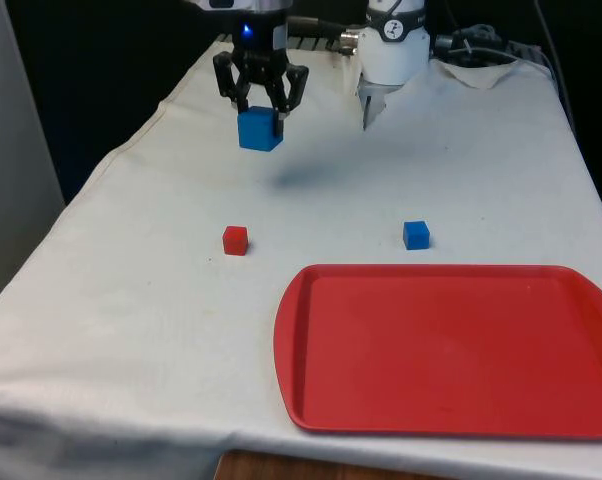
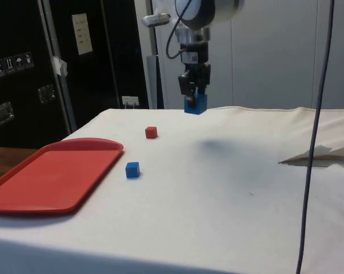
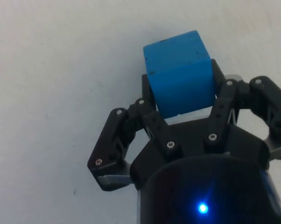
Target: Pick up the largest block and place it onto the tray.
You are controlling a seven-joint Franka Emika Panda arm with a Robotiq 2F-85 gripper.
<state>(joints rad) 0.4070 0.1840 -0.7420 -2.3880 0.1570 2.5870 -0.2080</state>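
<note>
Side view puts the hand (image 2: pixel 195 96) well above the bench (image 2: pixel 235 171), closed on the large blue block (image 2: pixel 195 104), which hangs clear of the cloth with its shadow lying below it. The red tray (image 2: pixel 52 171) sits well apart from it, at the near edge in the front view, with the small red block (image 1: pixel 235 240) and the small blue block (image 1: pixel 415 235) lying between the hand and the tray. The main risk I see is the grip itself: in the wrist view the fingers (image 3: pixel 152 122) reach past the middle of the block, only a smaller part of it jutting out past the tips, but a quick swing towards the tray could let it twist or slip out. A low carry could also clip one of the two small blocks, the small blue one especially, since it sits just beside the tray's far rim. Releasing from this height would likely make the block bounce or roll off the tray's shallow lip. How much pad surface actually touches the block is hard to judge, as the contact faces are hidden behind the linkage. The tray's right end is cut off in the front view.
</note>
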